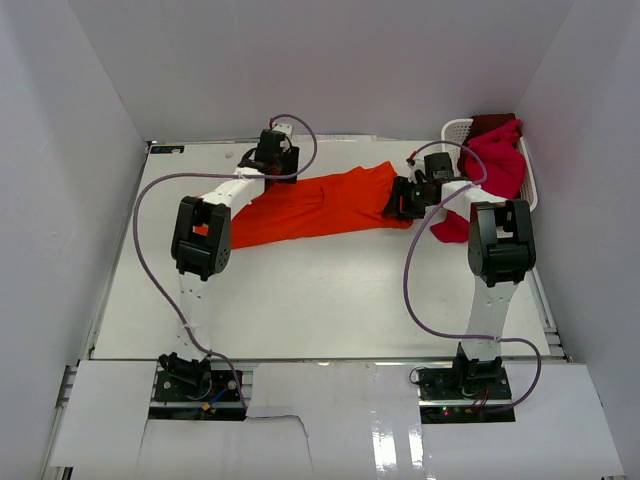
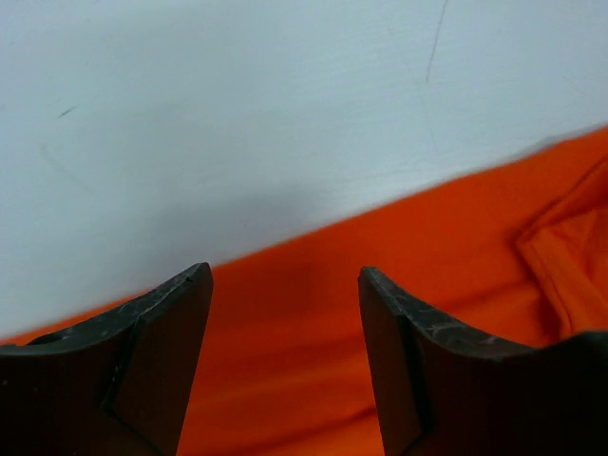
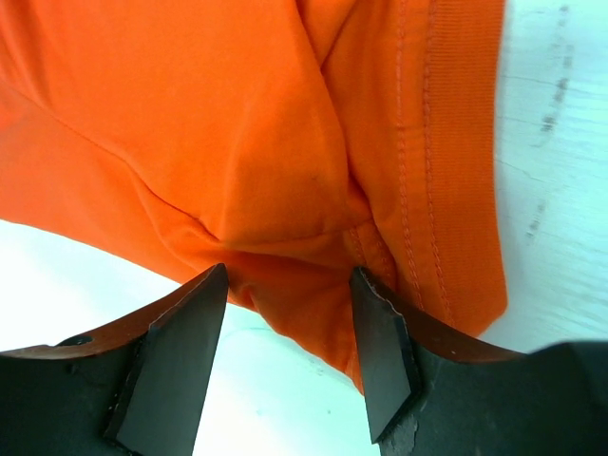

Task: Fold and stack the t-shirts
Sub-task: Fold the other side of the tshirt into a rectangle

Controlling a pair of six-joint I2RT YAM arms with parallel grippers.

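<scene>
A bright orange t-shirt (image 1: 320, 205) lies stretched out and rumpled across the back middle of the table. My left gripper (image 1: 268, 158) hovers over its back edge. In the left wrist view it (image 2: 285, 271) stands open, with only orange cloth (image 2: 456, 247) below the gap. At the shirt's right end is my right gripper (image 1: 398, 200). In the right wrist view it (image 3: 290, 271) is open, and a bunched corner of the orange shirt (image 3: 218, 123) reaches between the fingertips. A crimson-magenta t-shirt (image 1: 497, 155) and a dark red one (image 1: 490, 122) sit heaped at the back right.
A white lattice basket (image 1: 455, 130) holds the red shirts at the back right corner. Part of the crimson cloth (image 1: 452, 228) spills onto the table beside the right arm. White walls close in the table on the left, back and right.
</scene>
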